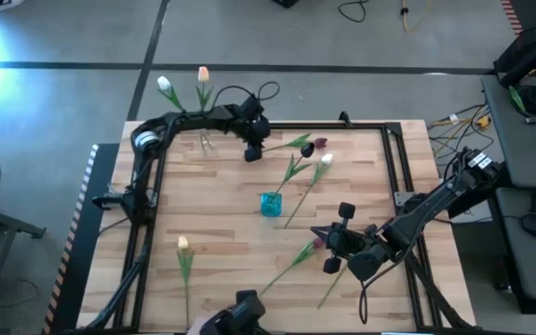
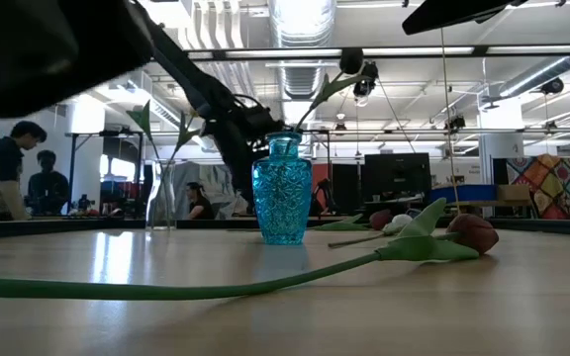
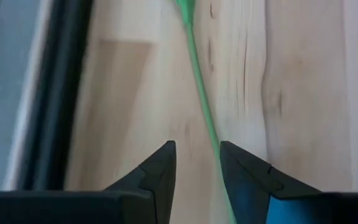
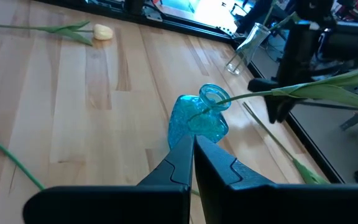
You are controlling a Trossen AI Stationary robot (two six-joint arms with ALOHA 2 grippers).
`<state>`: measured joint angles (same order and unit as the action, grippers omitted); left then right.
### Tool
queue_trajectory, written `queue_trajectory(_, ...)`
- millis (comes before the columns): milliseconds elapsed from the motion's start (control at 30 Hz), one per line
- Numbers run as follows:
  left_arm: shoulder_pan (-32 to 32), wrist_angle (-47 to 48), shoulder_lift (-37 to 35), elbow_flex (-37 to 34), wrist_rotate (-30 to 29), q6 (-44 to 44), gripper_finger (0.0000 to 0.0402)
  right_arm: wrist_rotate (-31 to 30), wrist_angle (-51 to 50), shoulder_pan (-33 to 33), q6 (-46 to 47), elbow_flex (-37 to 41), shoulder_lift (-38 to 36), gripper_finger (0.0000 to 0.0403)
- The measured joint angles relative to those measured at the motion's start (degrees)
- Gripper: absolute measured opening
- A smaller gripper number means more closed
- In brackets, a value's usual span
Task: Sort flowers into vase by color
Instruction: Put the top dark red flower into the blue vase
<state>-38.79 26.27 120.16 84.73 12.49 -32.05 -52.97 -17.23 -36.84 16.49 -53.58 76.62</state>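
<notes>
A blue glass vase (image 1: 270, 204) (image 2: 282, 193) stands mid-table. One dark purple tulip (image 1: 307, 149) has its stem in the vase mouth and leans toward the far right (image 4: 253, 94). Another purple tulip (image 1: 319, 144) lies on the table by the far edge. My left gripper (image 1: 252, 154) (image 3: 197, 146) is open at this tulip's stem end, with the thin green stem (image 3: 201, 93) running between its fingers. My right gripper (image 1: 319, 233) (image 4: 193, 140) is shut and empty at the near right, beside a maroon tulip (image 1: 320, 244) (image 2: 473, 233) lying flat. My left gripper points down at the table with its fingers on either side of the purple tulip's stem (image 3: 211, 134), lying along it. The stem runs close to the inner face of one finger (image 3: 241, 168). I cannot tell whether they touch.
A clear vase (image 1: 203, 140) (image 4: 247, 43) at the far left holds a white tulip (image 1: 166, 86) and a peach tulip (image 1: 203, 73). A white tulip (image 1: 327, 160) lies right of the blue vase, a cream one (image 1: 183, 244) at the near left, and a loose stem (image 1: 328, 296) at the near right. People stand in the room beyond.
</notes>
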Motion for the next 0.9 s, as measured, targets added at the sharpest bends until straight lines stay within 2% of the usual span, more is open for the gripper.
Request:
queue_trajectory(267, 0.0, 0.5, 2.1, 0.0, -3.1, -0.3, 0.0112, 0.0, 0.0, 0.0, 0.0, 0.0, 0.0, 0.0009)
queue_trajectory(567, 0.0, 2.3, 3.1, 0.3, -4.0, -0.2, 0.0112, 0.5, 0.0, 0.0, 0.0, 0.0, 0.0, 0.0009)
queue_trajectory(700, 0.0, 3.4, 3.1, 0.2, -5.1, 0.1, 0.0100, 0.5, 0.0, 0.0, 0.2, 0.0, 0.0, 0.0009)
queue_trajectory(900, -0.2, 6.8, 1.6, -0.2, 0.8, 0.2, 0.0081, 0.5, 0.0, 0.0, 0.2, 0.0, 0.0, 0.0009)
